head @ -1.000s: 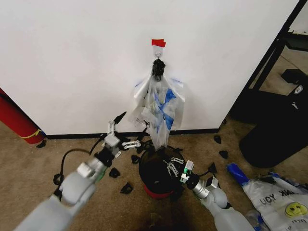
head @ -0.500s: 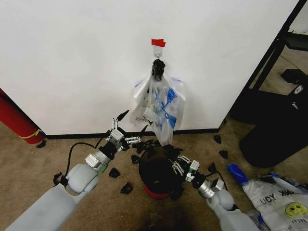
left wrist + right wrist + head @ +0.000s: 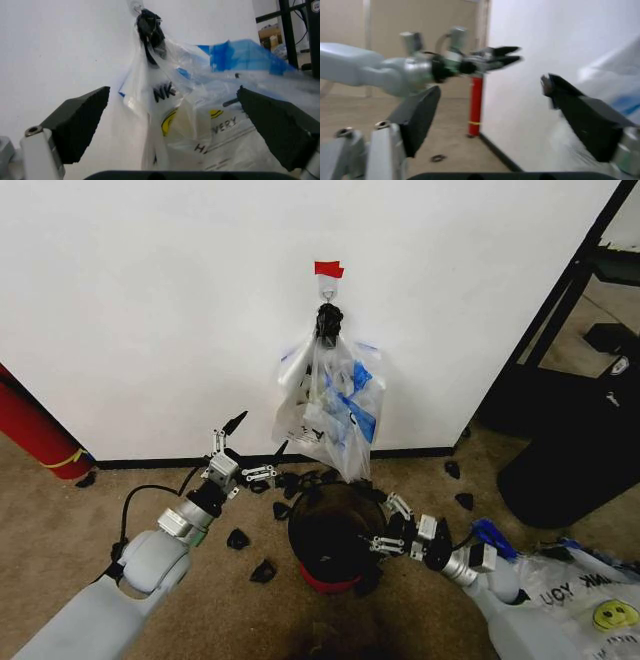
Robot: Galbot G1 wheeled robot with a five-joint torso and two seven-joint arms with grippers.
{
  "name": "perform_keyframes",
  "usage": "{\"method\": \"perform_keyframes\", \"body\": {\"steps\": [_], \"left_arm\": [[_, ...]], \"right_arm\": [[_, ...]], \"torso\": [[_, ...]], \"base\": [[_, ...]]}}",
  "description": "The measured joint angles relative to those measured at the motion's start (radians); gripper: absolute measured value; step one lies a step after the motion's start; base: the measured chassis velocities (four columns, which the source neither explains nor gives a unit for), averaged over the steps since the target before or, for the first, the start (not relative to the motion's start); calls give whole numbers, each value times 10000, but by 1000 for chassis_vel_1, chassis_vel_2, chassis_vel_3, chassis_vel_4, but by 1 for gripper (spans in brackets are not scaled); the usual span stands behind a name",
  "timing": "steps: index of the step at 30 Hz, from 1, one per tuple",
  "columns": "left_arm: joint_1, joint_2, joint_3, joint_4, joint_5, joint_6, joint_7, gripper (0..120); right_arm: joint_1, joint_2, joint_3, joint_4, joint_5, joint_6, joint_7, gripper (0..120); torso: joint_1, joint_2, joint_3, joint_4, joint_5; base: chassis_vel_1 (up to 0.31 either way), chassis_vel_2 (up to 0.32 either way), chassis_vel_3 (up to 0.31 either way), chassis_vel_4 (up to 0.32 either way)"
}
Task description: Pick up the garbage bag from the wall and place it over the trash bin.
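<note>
The garbage bag (image 3: 335,415), translucent with blue strips and black print, hangs bunched from a small hook (image 3: 327,290) on the white wall (image 3: 150,310), under a piece of red tape (image 3: 328,269). Directly below stands the small black trash bin (image 3: 325,540) with a red base. My left gripper (image 3: 255,438) is open, low and just left of the bag's bottom; the left wrist view shows the bag (image 3: 200,112) ahead between its spread fingers (image 3: 80,120). At the bin's right rim my right gripper (image 3: 382,523) is open and holds nothing.
A red cylinder (image 3: 35,430) leans at the far left by the baseboard. A big black container (image 3: 580,450) and a black rack (image 3: 590,270) stand to the right. More printed bags (image 3: 580,595) lie on the carpet at right, and black scraps (image 3: 262,570) surround the bin.
The left gripper has drawn back slightly to the left and down. The right arm has swung to the right, its gripper now at the bin's right rim. The bag's lower part has shifted right.
</note>
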Motion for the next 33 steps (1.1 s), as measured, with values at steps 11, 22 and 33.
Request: {"method": "perform_keyframes", "body": {"steps": [11, 22, 33], "left_arm": [[478, -104, -407, -57, 146, -75, -6, 100], [482, -129, -391, 17, 149, -77, -10, 100], [588, -267, -329, 64, 305, -97, -11, 100]], "right_arm": [[98, -357, 298, -168, -810, -895, -2133, 100], [448, -277, 909, -728, -2267, -762, -2921, 100], [1253, 208, -1502, -289, -5237, -7, 8304, 100]], "torso": [[0, 0, 0, -3, 3], [0, 0, 1, -3, 1], [0, 0, 1, 1, 0]], "base": [[0, 0, 0, 0], [0, 0, 0, 0], [0, 0, 0, 0]]}}
